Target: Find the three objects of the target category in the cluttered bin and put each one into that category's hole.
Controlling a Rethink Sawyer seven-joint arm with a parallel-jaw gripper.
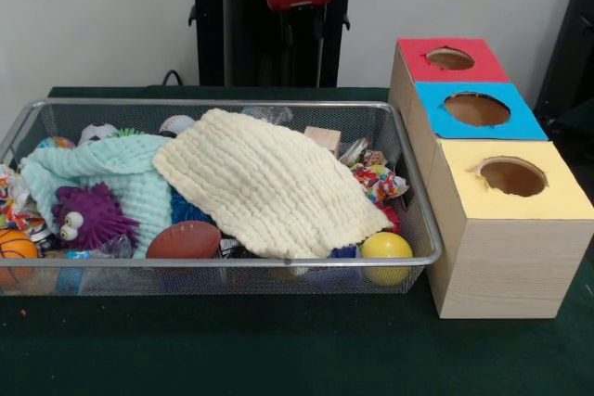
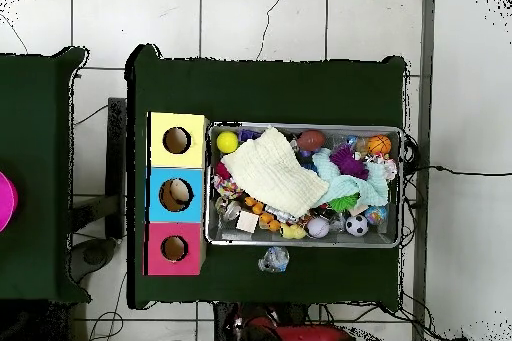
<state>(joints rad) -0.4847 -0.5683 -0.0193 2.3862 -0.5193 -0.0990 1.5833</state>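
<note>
Nearest me, front of the wire bin: yellow ball, brown football, basketball and purple spiky toy. Mid-bin, the cream cloth drapes over most of the clutter w/ the mint cloth beside it, so I judge more targets are hidden underneath. Right of the bin, touching it, the box w/ yellow hole, blue hole, red hole running back. Arm is drawn back at the far side; gripper state: open, empty. Target category isn't shown. To do this well I'd first peel the cream cloth aside by a corner, not dig blind.
</note>
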